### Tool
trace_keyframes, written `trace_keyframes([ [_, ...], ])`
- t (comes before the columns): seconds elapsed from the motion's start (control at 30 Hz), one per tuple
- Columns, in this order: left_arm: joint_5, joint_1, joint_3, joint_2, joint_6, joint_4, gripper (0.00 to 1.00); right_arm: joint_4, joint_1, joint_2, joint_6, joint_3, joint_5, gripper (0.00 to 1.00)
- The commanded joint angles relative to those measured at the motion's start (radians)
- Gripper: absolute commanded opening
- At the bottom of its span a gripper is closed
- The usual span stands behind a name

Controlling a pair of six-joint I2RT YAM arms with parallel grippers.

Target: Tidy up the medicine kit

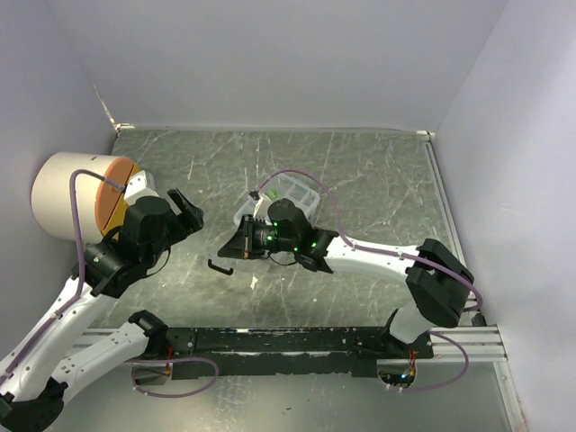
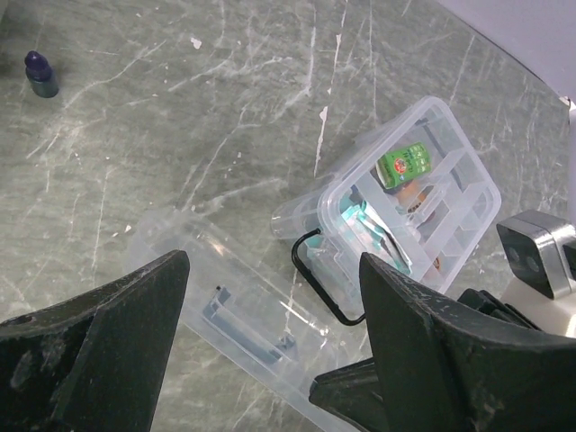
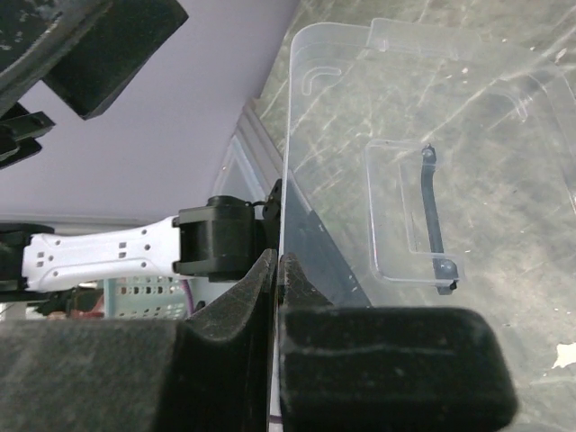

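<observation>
right end effector: closed, pinching the thin edge of the clear lid. only the plastic wall sits in the grip. the black handle lies in the lid's recess, away from the pinch point.

left end effector: open, holding nothing, poised above the lid on the lid side of the medicine kit.

medicine kit: rests uncovered near the middle of the counter. inside it sit a green box and other small packs too blurred to name. the lid is held up in the air beside the kit, clear of it. a dark bottle stands well apart from the kit, beyond the lid.

hazards:
- slip. cause: a narrow grip on smooth plastic. the lid is likely to pivot or drop while held up.
- kit displacement. cause: the lid is held close to the kit, so swinging it may push the light case and spill its contents.
- arm contact. cause: both end effectors work close together beside the kit.
</observation>
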Motion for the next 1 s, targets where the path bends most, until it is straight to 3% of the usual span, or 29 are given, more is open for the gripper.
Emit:
trace_keyframes([
  [0.0, -0.046, 0.004, 0.030, -0.019, -0.022, -0.026, 0.87, 0.085, -0.017, -0.015, 0.053, 0.042, -0.084, 0.00],
  [0.3, -0.107, 0.004, 0.074, -0.073, -0.034, -0.019, 0.88, 0.322, -0.059, 0.040, 0.303, 0.091, -0.243, 0.00],
  [0.6, -0.119, 0.005, 0.156, -0.068, 0.022, -0.021, 0.87, 0.576, -0.171, 0.043, 0.602, 0.005, -0.268, 0.00],
  [0.97, -0.087, 0.005, 0.210, -0.023, 0.076, -0.008, 0.87, 0.654, -0.317, -0.056, 0.750, -0.091, -0.276, 0.00],
])
